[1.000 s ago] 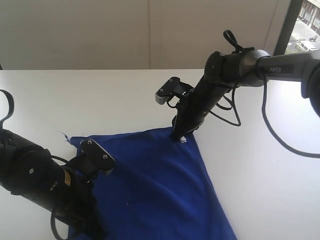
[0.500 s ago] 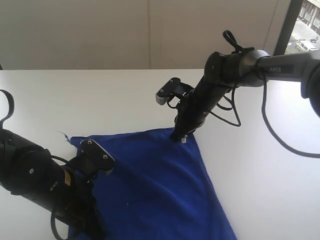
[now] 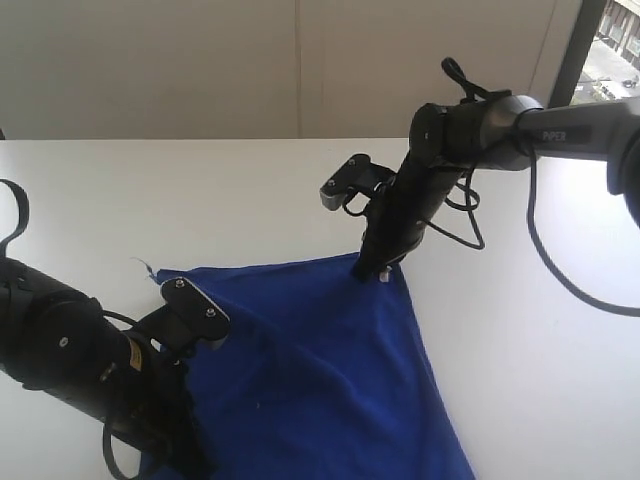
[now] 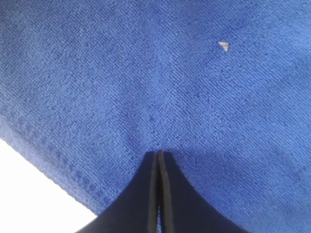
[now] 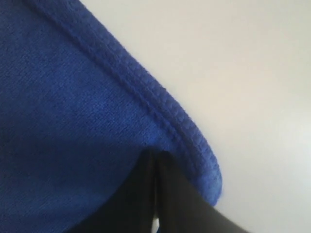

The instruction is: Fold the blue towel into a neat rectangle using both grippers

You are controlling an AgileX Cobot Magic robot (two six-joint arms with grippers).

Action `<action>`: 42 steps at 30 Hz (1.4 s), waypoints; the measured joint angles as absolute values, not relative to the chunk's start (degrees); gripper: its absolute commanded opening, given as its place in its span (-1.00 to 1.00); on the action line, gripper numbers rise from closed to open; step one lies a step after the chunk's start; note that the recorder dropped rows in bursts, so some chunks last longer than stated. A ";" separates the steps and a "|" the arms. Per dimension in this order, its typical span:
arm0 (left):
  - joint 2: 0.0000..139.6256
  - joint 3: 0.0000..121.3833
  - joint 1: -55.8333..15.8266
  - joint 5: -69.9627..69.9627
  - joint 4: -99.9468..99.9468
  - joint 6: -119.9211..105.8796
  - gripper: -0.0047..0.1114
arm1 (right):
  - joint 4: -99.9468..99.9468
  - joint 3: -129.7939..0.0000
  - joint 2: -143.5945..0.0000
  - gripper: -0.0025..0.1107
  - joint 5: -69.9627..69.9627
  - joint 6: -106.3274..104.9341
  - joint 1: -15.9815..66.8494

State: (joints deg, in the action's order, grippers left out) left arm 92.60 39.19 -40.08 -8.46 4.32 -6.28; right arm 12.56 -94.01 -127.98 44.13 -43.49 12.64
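**A:** What was on the left?

**B:** The left arm (image 3: pixel 70 360) sat low over the near-left of the desk (image 3: pixel 200 190), and it hid its own tip in the exterior view. The wrist view showed the left jaws pressed together, with no gap between the fingers (image 4: pixel 146 194).

**A:** Clamped on anything?

**B:** I couldn't tell. Their tips met the towel (image 3: pixel 320 370) just inside its hem (image 4: pixel 53 155). Whether any cloth was nipped between them didn't show. A small pale fleck (image 4: pixel 223 45) lay on the pile beyond the tips.

**A:** And the towel?

**B:** It lay spread on the desk between the two arms. Its far edge ran from a left corner just beyond the left arm up to a right-hand corner. From there the right edge slanted down to the near side, out of view.

**A:** The right side?

**B:** The right arm (image 3: pixel 420 190) came down steeply from the upper right onto that far right corner. The right jaws were together too, pinching the towel right at the corner. In the wrist view the hem curled round the tips of the fingers (image 5: pixel 131 199), with bare desk beyond it. A white tag (image 3: pixel 385 277) showed at the corner, just beside the tips.
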 measured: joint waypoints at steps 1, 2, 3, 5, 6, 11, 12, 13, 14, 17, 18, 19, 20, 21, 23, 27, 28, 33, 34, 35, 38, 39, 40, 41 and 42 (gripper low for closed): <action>92.60 39.19 -40.08 -8.46 4.32 -6.28 -0.92 | 12.56 -94.01 -127.84 -0.96 44.13 -43.49 12.64; 92.60 39.19 -40.08 -8.46 4.32 -6.41 -0.92 | 12.56 -94.01 -127.71 -0.96 44.13 -43.49 12.64; 92.60 39.19 -40.08 -8.46 4.32 -6.41 -0.92 | 12.43 -94.01 -127.57 -0.96 44.01 -43.49 12.64; 92.60 39.19 -40.08 -8.46 4.32 -6.41 -0.92 | 12.00 -94.01 -126.92 -0.96 43.88 -43.49 12.64; 92.60 39.19 -40.08 -8.46 4.32 -6.41 -0.92 | 11.78 -94.01 -126.53 -0.96 43.64 -43.49 12.64; 92.60 39.19 -40.08 -8.46 4.32 -6.41 -0.92 | 11.04 -94.01 -125.51 -0.96 42.38 -43.21 12.64; 92.60 39.19 -40.08 -8.46 4.32 -6.41 -0.92 | 10.42 -94.01 -125.51 -0.96 42.38 -42.75 12.64; 92.69 39.19 -40.08 -8.46 4.32 -6.41 -0.92 | 9.86 -94.01 -125.51 -0.96 42.38 -42.11 12.64; 92.69 39.19 -40.08 -8.46 4.32 -6.41 -0.92 | 8.49 -94.01 -125.51 -0.96 42.27 -40.86 12.64; 92.69 39.19 -40.08 -8.46 4.32 -6.41 -0.92 | 6.85 -94.01 -125.51 -0.96 42.06 -39.04 12.64; 92.69 39.19 -40.08 -8.46 4.32 -6.41 -0.92 | 6.70 -94.01 -125.51 -0.96 42.06 -38.94 12.64; 92.69 39.19 -40.08 -8.46 4.32 -6.41 -0.92 | 6.57 -94.01 -125.75 -0.96 41.94 -38.79 12.64; 92.69 39.19 -40.08 -8.46 4.32 -6.41 -0.92 | 6.57 -94.01 -126.03 -0.96 41.94 -38.67 12.64; 92.69 39.19 -40.08 -8.46 4.32 -6.41 -0.92 | 6.57 -94.01 -126.61 -0.96 41.94 -38.58 12.64; 92.69 39.19 -40.08 -8.46 4.44 -6.41 -0.92 | 6.46 -94.01 -127.39 -0.93 41.79 -38.45 12.64; 92.69 39.19 -40.08 -8.46 4.44 -6.41 -0.92 | 6.11 -94.01 -128.09 -0.29 41.11 -36.28 12.64; 92.69 39.19 -40.08 -8.46 4.44 -6.41 -0.92 | 6.11 -94.01 -128.09 -0.17 40.96 -36.16 12.64; 92.17 39.32 -40.08 -8.46 4.44 -6.41 -0.92 | 5.88 -94.09 -126.28 -0.08 40.67 -36.07 12.64; 91.55 39.57 -40.08 -8.90 4.44 -6.41 -0.92 | 6.15 -94.09 -125.32 -0.08 40.78 -36.07 12.64; 89.83 40.53 -40.08 -9.34 4.33 -6.41 -0.92 | 6.62 -94.09 -122.95 -0.08 40.78 -36.07 12.64; 83.86 43.10 -39.80 -9.58 1.47 -6.41 -0.92 | 9.45 -94.09 -118.66 -0.10 40.78 -36.07 12.64; 81.60 43.60 -38.65 -8.48 0.00 -6.50 -0.92 | 11.69 -94.09 -117.62 -0.25 40.78 -36.07 12.64; 80.97 43.74 -35.84 -6.14 -0.32 -6.50 -0.92 | 14.45 -94.09 -117.50 -0.36 40.94 -36.07 12.64; 81.10 43.83 -34.41 -4.97 -0.47 -6.50 -0.92 | 16.07 -94.09 -117.69 -0.46 41.18 -36.07 12.64; 81.72 43.83 -32.59 -3.64 -0.65 -6.50 -0.92 | 17.96 -94.09 -118.17 -0.61 41.63 -36.76 12.64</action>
